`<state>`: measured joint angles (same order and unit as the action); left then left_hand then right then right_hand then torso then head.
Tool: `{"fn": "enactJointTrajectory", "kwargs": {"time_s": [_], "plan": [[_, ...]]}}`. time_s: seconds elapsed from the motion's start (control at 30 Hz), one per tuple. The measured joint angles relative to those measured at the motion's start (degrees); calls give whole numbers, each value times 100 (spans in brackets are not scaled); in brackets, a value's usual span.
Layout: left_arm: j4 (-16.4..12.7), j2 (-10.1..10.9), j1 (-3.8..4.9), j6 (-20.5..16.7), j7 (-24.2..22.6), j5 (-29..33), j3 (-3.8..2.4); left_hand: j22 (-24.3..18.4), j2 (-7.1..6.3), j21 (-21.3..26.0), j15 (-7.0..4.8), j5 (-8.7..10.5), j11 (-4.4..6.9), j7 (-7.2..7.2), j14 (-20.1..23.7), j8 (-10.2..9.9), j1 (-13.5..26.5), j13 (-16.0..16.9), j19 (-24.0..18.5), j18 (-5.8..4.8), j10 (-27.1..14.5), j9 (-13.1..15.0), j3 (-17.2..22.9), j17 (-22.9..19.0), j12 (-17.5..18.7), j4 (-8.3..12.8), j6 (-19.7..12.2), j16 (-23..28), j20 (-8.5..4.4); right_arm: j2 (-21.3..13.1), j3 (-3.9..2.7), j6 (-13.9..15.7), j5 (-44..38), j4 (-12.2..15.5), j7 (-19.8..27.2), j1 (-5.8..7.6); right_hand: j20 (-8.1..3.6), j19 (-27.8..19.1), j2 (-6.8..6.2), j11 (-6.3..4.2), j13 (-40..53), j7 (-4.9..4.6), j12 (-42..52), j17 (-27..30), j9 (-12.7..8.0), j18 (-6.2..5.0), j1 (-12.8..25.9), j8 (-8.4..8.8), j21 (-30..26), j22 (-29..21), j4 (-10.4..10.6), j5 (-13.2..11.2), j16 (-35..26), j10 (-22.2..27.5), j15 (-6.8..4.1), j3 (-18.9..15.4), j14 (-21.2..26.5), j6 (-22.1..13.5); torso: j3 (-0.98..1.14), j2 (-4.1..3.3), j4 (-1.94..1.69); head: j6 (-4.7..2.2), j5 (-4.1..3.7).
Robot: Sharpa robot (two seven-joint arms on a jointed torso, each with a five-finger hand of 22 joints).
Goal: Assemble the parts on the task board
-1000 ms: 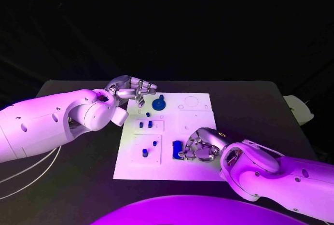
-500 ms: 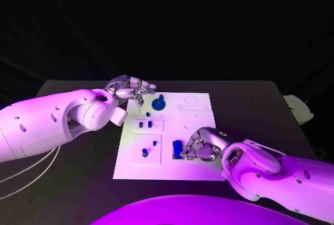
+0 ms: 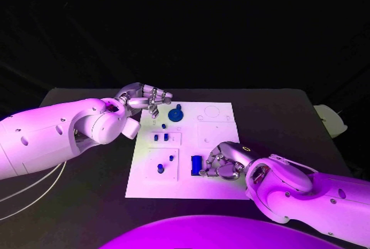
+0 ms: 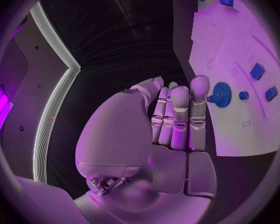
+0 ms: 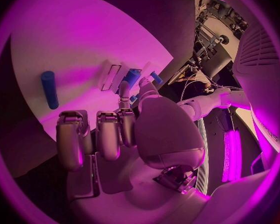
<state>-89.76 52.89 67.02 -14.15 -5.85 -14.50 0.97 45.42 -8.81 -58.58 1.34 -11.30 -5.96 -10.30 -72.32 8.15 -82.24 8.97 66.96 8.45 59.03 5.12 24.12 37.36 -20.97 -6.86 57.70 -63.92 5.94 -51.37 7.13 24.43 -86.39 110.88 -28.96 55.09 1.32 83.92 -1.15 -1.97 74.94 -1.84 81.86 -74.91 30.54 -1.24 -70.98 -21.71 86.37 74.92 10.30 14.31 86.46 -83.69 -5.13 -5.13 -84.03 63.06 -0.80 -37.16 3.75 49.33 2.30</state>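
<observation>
right hand [image 3: 221, 164] hovers with fingers curled and empty, just beside the blue bar [image 3: 195, 164], which lies lengthwise along the task board [image 3: 220, 132].

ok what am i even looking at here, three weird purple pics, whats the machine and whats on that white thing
It is a robot with two white arms, each ending in a silver hand, at a black table. The square picture looks down from its head. The two round ones come from cameras at its wrists, behind each hand. On the table lies a white board with small blue parts: a gear, a few pegs and a longer bar. The left hand hangs at the board's far corner beside the gear, its fingers together, holding nothing. The right hand is curled over the board just beside the bar; whether it touches the bar I cannot tell.
</observation>
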Motion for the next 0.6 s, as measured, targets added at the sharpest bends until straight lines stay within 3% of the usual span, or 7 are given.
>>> {"fn": "enactJointTrajectory", "kwargs": {"time_s": [0.23,0.4,0.6], "plan": [[-2,6,0,0,1,0,0,0,0,0,0,0,0,0,0,0,0,0,0,0,0,0,0,0,0,0,0,0,0,-50,0,-12,-1,-12,0,0,0,0,0,0,0,0,0,0,12,0,0,0,0,2,0,-22,0,0,0,0,0,0,-1,0,1,5,4],[-2,8,0,0,1,0,0,0,0,0,0,0,0,0,0,0,0,0,0,0,0,0,0,0,0,0,0,0,0,-276,-2,36,-11,95,0,22,0,0,0,0,0,-23,-67,0,3,0,0,3,0,2,0,38,0,0,0,0,0,-128,-2,6,7,-3,-3],[3,13,0,-3,-2,0,1,0,0,0,0,0,0,0,0,0,0,-1,0,0,0,-4,0,-1,0,0,0,0,0,-781,-16,96,-6,217,-13,225,0,0,48,33,17,-120,-208,1,-89,0,-48,191,-69,2,0,89,0,32,0,0,0,-266,-4,15,13,-24,-65]]}}
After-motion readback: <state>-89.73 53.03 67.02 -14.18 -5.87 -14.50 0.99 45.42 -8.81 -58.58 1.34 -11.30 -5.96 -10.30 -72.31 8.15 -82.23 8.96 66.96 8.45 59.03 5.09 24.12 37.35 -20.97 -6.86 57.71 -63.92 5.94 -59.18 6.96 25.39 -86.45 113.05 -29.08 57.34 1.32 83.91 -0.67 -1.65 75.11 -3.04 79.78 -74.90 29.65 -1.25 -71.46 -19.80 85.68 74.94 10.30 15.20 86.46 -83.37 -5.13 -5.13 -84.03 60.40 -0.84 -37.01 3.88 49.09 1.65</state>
